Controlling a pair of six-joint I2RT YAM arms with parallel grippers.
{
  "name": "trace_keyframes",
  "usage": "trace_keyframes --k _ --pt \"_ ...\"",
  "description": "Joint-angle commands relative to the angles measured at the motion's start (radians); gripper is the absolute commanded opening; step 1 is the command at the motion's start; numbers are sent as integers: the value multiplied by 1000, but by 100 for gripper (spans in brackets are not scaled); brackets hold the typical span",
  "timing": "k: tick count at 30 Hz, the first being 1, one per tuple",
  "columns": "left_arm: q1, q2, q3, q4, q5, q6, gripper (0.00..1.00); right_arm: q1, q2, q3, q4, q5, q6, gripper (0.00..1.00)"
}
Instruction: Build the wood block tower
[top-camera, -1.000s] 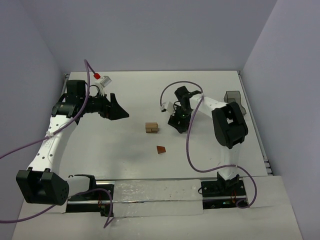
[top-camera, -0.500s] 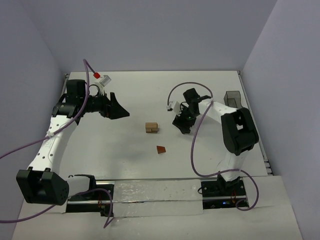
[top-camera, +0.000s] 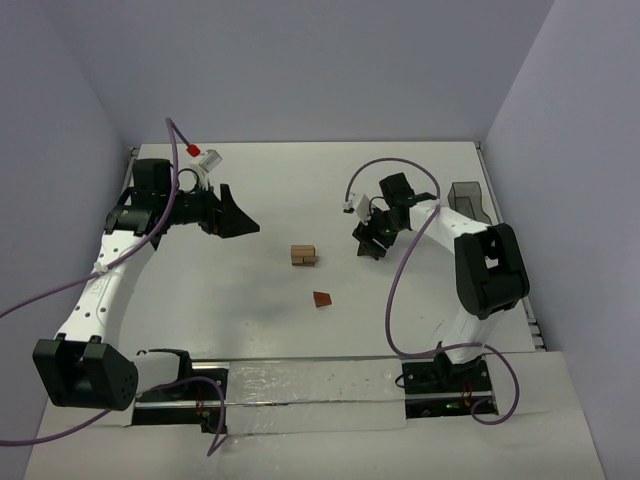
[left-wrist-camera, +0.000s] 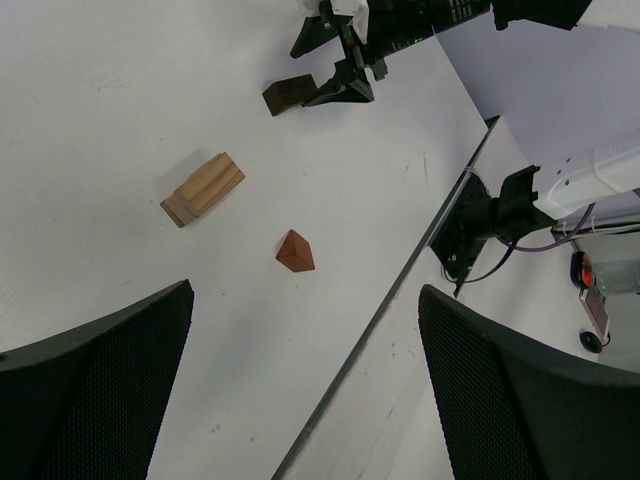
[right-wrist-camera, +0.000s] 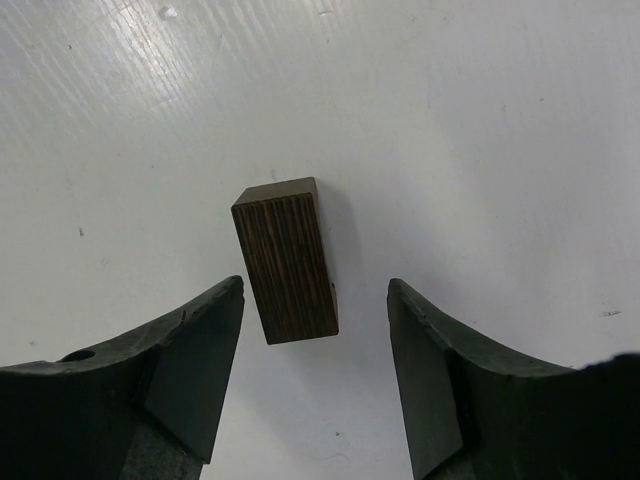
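Observation:
Two light tan blocks (top-camera: 303, 256) lie stacked together mid-table, also seen in the left wrist view (left-wrist-camera: 203, 188). The reddish-brown wedge (top-camera: 322, 299) sits alone nearer the arms, apart from them (left-wrist-camera: 295, 251). A dark brown block (right-wrist-camera: 287, 260) lies flat on the table; its near end sits between the fingertips of my right gripper (right-wrist-camera: 315, 290), with a gap on each side. That gripper (top-camera: 368, 240) is open, to the right of the tan blocks. My left gripper (top-camera: 240, 222) hangs open and empty at the left, above the table (left-wrist-camera: 305, 295).
A grey bin (top-camera: 470, 200) stands at the right edge behind the right arm. A small red-and-white fitting sits on the left gripper's wrist. The table's near edge (left-wrist-camera: 400, 290) and the right arm's base (left-wrist-camera: 480, 215) show in the left wrist view.
My right gripper has shifted a little right, away from the tan blocks, its elbow swinging right, and its jaws have narrowed. The left arm has not moved.

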Motion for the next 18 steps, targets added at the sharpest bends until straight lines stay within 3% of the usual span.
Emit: trace_keyframes --k 1,10,18 --pt "6 -14 -4 49 29 -3 99 -2 -38 -15 32 -9 -12 65" --pt "6 -12 -7 57 35 -10 99 -2 -25 -24 25 8 -33 63" --pt "6 -13 -6 54 30 -7 99 -3 -15 -20 21 9 -47 46"
